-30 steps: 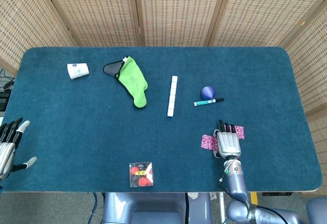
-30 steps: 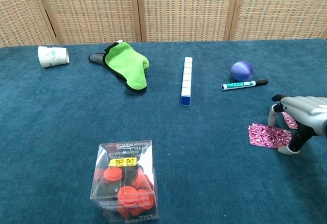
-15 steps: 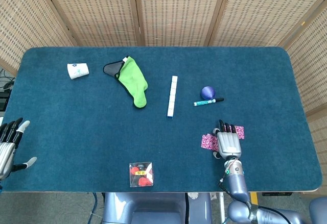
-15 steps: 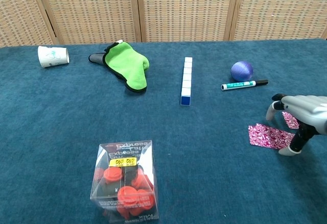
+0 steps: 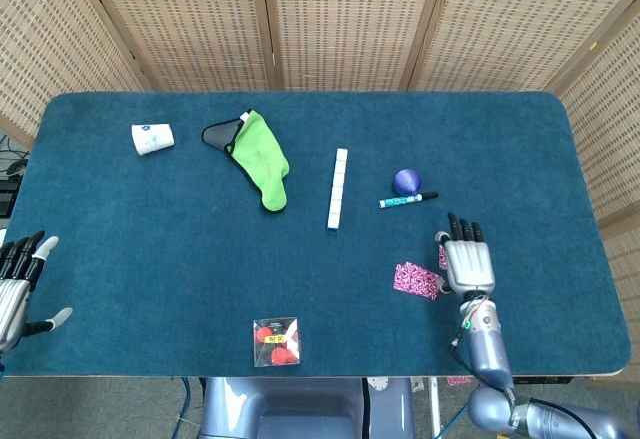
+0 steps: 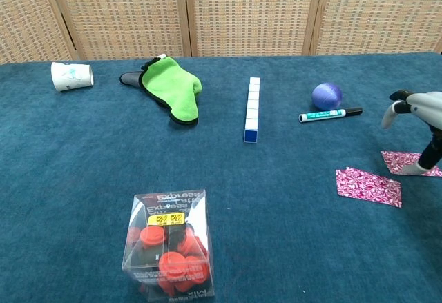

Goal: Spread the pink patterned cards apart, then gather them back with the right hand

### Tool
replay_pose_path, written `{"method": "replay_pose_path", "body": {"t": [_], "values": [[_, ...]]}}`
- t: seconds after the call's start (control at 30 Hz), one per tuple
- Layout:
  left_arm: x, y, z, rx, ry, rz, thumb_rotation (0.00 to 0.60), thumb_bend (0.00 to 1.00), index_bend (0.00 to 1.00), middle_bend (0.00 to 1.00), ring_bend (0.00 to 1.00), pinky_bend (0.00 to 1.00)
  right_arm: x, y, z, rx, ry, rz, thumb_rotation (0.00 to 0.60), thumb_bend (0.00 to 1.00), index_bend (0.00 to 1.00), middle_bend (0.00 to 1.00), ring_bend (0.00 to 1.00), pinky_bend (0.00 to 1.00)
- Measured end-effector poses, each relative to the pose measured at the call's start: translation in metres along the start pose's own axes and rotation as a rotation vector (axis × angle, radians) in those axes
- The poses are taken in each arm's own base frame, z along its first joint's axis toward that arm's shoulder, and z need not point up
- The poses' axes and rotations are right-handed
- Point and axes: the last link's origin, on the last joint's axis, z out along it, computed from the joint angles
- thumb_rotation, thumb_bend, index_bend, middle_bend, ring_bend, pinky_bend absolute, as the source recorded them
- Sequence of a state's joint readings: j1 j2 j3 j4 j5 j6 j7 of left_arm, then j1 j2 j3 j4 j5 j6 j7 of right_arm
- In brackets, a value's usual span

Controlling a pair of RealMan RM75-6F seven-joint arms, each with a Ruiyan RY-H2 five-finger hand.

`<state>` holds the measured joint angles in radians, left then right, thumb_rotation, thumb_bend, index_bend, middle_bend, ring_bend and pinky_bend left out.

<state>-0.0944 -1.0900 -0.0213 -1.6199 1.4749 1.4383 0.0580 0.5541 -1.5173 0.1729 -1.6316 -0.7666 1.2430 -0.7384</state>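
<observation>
Pink patterned cards: two, lying flat and apart, nearer card free, farther card also free, the right hand's spread fingers hovering above it, apparently mid-spread. Left hand: splayed, empty, at desk edge. Desk: teal felt. Backdrop: woven wicker screens.

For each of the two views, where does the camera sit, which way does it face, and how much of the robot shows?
Head view: high above the table's near edge, looking steeply down on the whole blue table; both the left hand and the right hand show, the right with its forearm.
Chest view: low at the near edge, looking across toward the wicker screens; only the right hand shows, at the right edge.
Shared: the two pink patterned cards, purple ball, marker.
</observation>
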Motion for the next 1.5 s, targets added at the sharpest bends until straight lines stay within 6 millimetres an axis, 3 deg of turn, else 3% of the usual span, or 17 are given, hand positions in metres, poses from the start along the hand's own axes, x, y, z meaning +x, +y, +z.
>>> {"method": "replay_pose_path", "body": {"t": [0.3,1.5], "values": [[0.000,0.001,0.001,0.007,0.004,0.009,0.600,0.00,0.00,0.00,0.00,0.00,-0.012,0.030,0.024,-0.041,-0.054,0.005,0.600,0.23,0.29,0.00,0.00,0.06],[-0.001,0.001,0.001,0.020,0.014,0.018,0.600,0.00,0.00,0.00,0.00,0.00,-0.028,0.036,0.045,-0.022,-0.100,-0.043,0.600,0.26,0.36,0.00,0.00,0.06]]}}
